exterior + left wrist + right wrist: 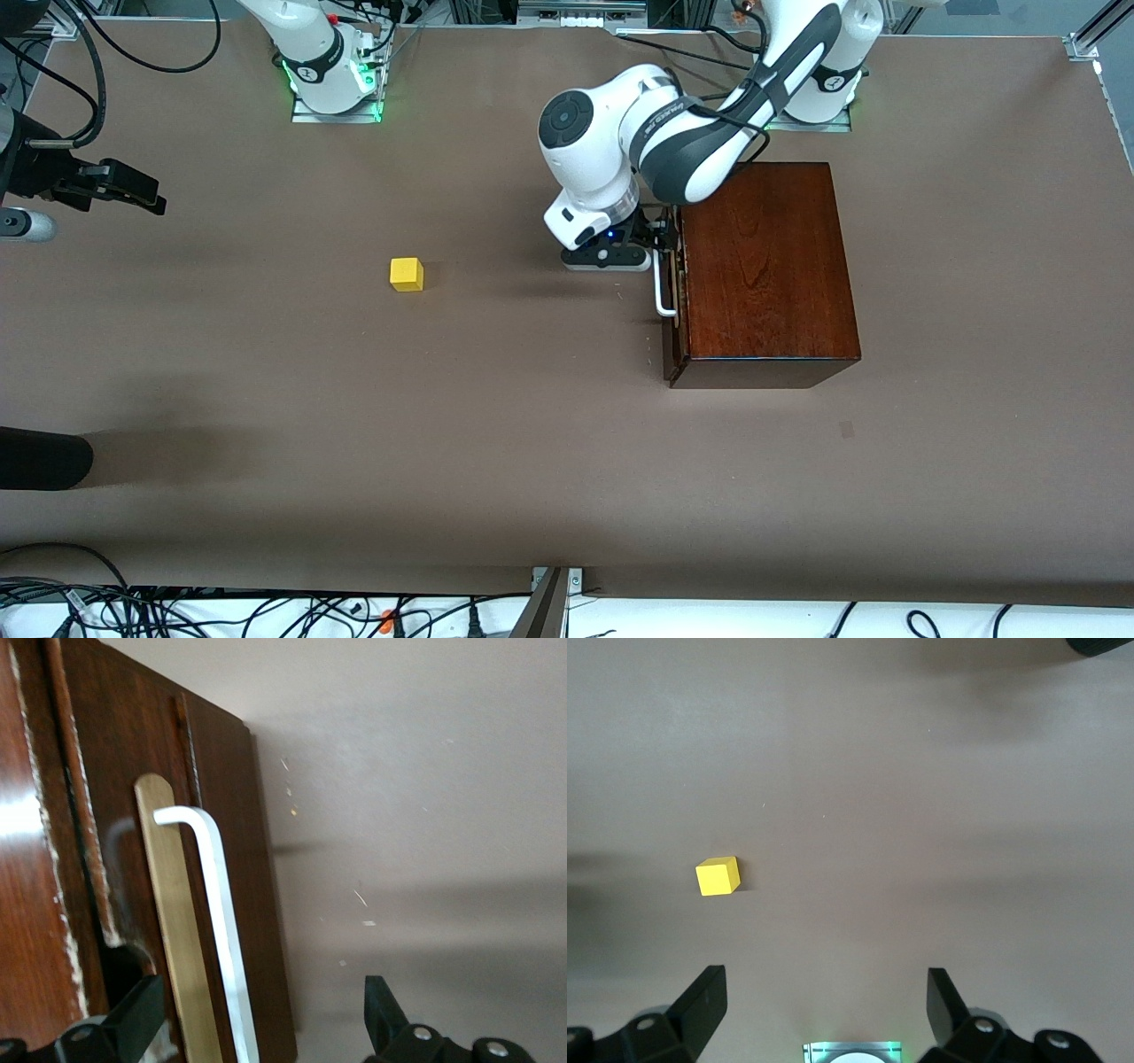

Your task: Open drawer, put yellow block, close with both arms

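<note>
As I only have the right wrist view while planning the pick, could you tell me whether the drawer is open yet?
Observer: Not yet; the drawer looks shut in the wooden box.
Operator: Where is the left gripper, please?
Observer: The left gripper is at the drawer's white handle, fingers open on either side of it.
Operator: How does the yellow block lie relative to the box?
Observer: The yellow block lies toward the right arm's end, well apart from the box.

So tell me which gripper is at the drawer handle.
The left gripper: its open fingers straddle the white handle of the drawer. The right gripper waits open above bare table, apart from the block.
</note>
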